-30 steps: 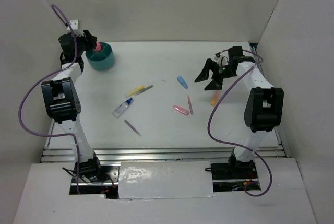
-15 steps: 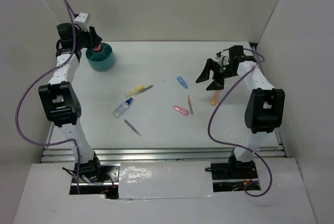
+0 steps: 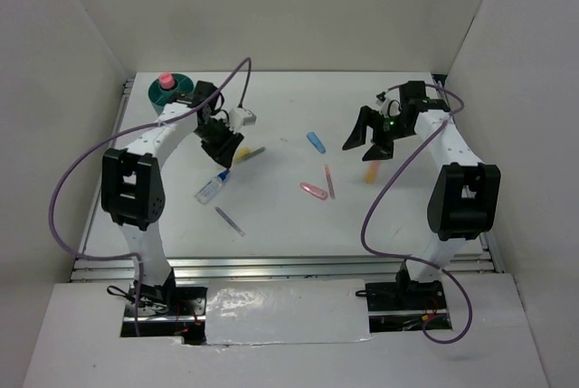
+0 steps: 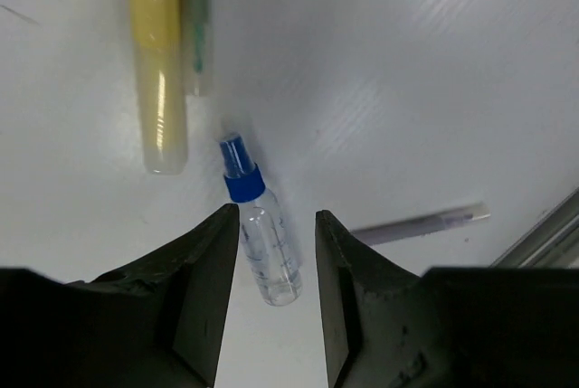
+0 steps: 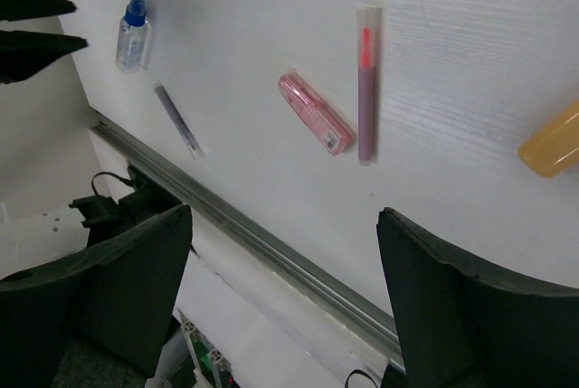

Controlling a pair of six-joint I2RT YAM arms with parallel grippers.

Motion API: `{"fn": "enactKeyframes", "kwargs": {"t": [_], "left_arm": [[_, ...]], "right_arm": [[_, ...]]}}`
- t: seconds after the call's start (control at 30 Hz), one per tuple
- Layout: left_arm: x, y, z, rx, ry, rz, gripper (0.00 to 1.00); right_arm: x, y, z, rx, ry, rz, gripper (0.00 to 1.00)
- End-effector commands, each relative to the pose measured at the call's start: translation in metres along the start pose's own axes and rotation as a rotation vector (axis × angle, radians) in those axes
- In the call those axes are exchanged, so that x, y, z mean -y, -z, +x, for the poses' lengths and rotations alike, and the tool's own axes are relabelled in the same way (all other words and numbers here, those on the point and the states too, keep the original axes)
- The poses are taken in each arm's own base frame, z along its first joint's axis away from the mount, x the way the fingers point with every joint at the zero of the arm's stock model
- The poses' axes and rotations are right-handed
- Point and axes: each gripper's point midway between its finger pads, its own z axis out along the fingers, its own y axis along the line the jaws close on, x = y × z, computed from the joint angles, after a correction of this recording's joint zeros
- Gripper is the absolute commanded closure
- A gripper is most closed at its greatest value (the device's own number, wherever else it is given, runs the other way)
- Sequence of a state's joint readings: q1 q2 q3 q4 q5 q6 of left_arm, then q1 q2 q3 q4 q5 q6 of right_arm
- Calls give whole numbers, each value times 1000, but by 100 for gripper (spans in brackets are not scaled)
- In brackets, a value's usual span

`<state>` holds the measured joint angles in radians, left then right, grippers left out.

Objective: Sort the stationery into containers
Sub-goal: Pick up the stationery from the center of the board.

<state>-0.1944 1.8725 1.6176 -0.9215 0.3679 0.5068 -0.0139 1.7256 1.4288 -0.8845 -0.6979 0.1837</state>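
The teal tub (image 3: 177, 97) stands at the back left with a pink marker (image 3: 166, 80) upright in it. My left gripper (image 3: 222, 139) hangs open over the yellow highlighter (image 4: 156, 62), and its jaws frame the white blue-capped bottle (image 4: 262, 243) lying on the table below, without touching it. My left gripper (image 4: 277, 216) holds nothing. A thin purple pen (image 4: 421, 222) lies beyond the bottle. My right gripper (image 3: 374, 135) is wide open and empty above the pink clip (image 5: 315, 113), pink pen (image 5: 365, 83) and orange marker (image 5: 552, 142). A small blue piece (image 3: 315, 141) lies mid-table.
A thin green pen (image 4: 195, 26) lies alongside the highlighter. The table's metal front rail (image 5: 271, 248) lies well forward of my right gripper (image 5: 285, 216). White walls close in the table on the left, back and right.
My left arm has swung from the tub to the right and forward over the highlighter and bottle, leaving the pink marker in the tub. The right arm has barely moved.
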Motion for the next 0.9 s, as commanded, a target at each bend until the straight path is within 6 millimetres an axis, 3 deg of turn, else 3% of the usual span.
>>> {"fn": "enactKeyframes", "kwargs": {"t": [0.0, 0.17, 0.4, 0.87], "left_arm": [[12, -6, 38, -218, 17, 32, 49], [3, -18, 40, -290, 11, -38, 48], [4, -32, 64, -420, 21, -46, 45], [-12, -53, 78, -476, 60, -113, 42]], "right_arm": [[-9, 10, 7, 15, 45, 0, 11], [-9, 9, 10, 10, 47, -8, 11], [-10, 8, 13, -1, 41, -23, 11], [-19, 4, 20, -22, 62, -37, 11]]}}
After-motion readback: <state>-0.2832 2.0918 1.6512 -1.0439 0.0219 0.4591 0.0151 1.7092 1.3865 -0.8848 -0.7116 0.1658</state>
